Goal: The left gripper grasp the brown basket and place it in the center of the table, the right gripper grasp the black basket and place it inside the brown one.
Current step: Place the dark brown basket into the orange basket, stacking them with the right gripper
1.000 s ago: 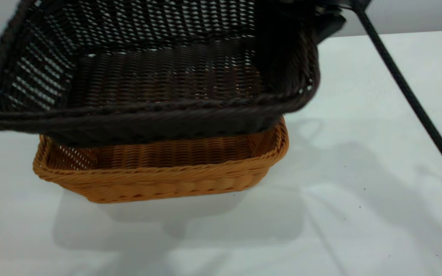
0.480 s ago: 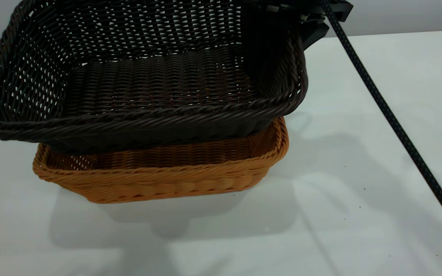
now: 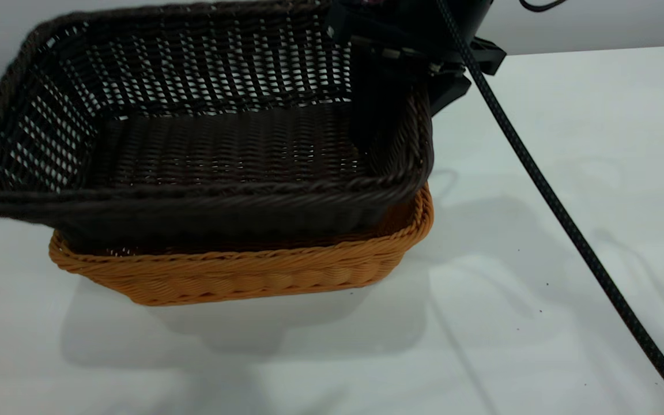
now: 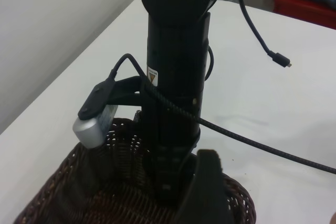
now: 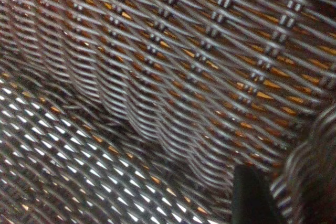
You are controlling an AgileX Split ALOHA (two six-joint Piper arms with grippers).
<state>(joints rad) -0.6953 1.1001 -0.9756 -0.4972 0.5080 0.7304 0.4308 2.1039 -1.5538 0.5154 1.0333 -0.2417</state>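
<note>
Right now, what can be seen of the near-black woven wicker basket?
The near-black rectangular woven wicker basket has a braided rim, open-weave sloping sides and a tighter-woven floor, and it is empty. It sits partly lowered into the orange-tan woven wicker basket, tilted, its left end overhanging that basket's rim and not fully nested. The right end effector grips its right wall from above, one finger inside. Orange shows through its weave in the right wrist view.

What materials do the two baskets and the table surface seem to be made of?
The black basket: woven wicker, perhaps synthetic rattan, near-black with a faint sheen; strands, open-weave sides and a braided rim show. The brown basket: the same weave in matte orange-tan. The table: smooth white, perhaps laminate or a cover; soft reflections and faint creases leave it open.
</note>
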